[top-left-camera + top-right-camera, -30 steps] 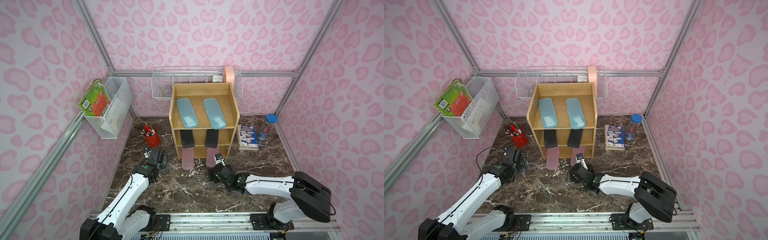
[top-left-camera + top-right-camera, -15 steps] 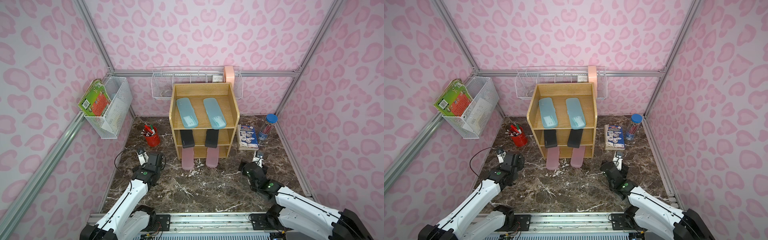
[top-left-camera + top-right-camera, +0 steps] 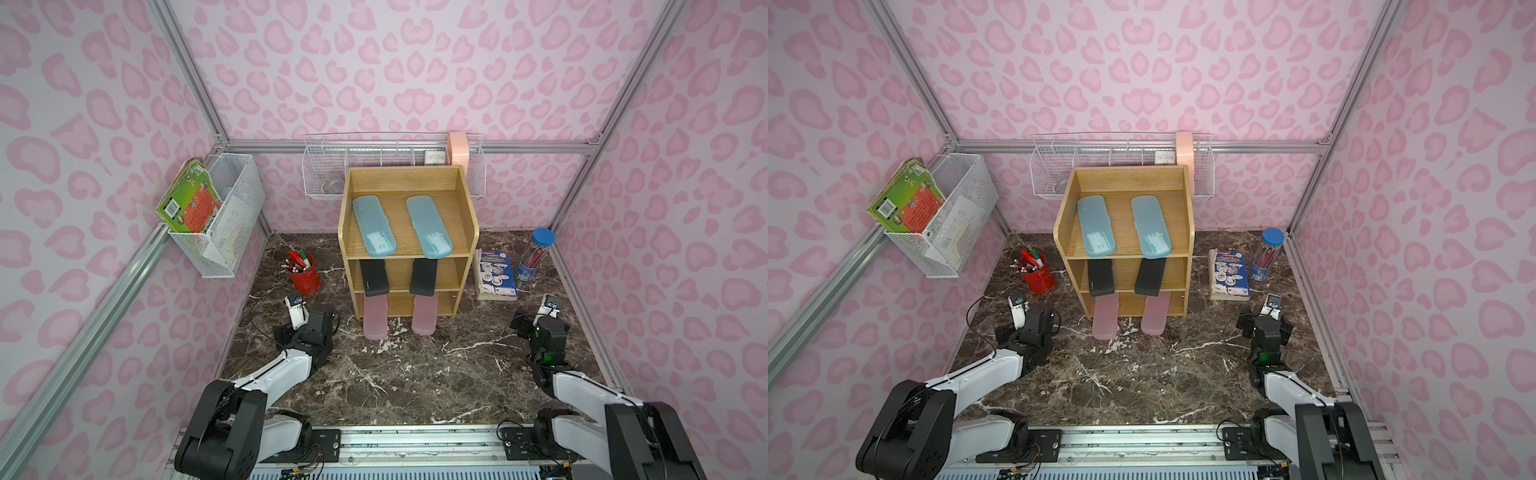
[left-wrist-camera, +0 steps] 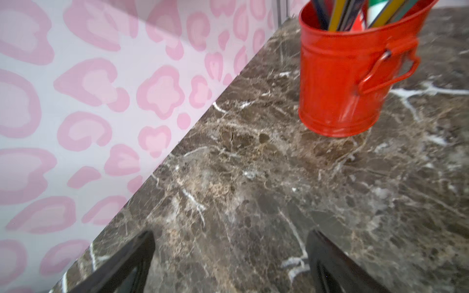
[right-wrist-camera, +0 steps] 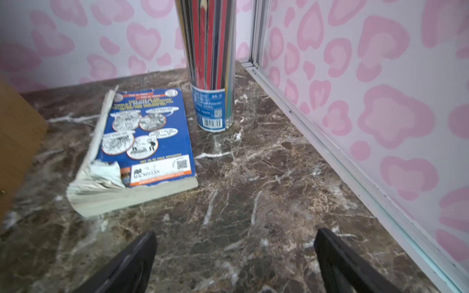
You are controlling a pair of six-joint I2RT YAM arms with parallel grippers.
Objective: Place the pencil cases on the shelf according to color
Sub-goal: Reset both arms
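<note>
**Both top views**
- Shelf (image 3: 403, 179): wooden, three tiers, open front. Stands at the back centre of the marble tabletop (image 3: 415, 374).
- Light-blue cases (image 3: 373, 226): two, flat on the top tier, side by side and apart.
- Black cases (image 3: 374, 277): two, on the middle tier, with front ends overhanging its edge.
- Pink cases (image 3: 375, 320): two, on the bottom tier, with front ends jutting out over the marble.
- All six cases are on the shelf, one colour per tier.
- Red pen cup (image 3: 305, 276): on the marble, near the shelf's left side.
- Book (image 3: 495, 274): flat, just beside the shelf's right side.
- Pencil tube (image 3: 536, 255): upright with a blue lid, just beyond the book.
- Wire basket (image 3: 232, 224): on the left wall, holding a green booklet.

**Left wrist view**
- Left gripper (image 4: 231, 236): fingers spread wide with nothing between them, low over bare marble.
- The red pen cup stands ahead, apart from the fingers, with the patterned wall alongside.

**Right wrist view**
- Right gripper (image 5: 236, 233): fingers spread wide and holding nothing, over bare marble.
- The book lies ahead with a torn corner, and the pencil tube stands just beside it.
- A corner of the shelf shows at the frame edge, clear of the fingers.
</note>
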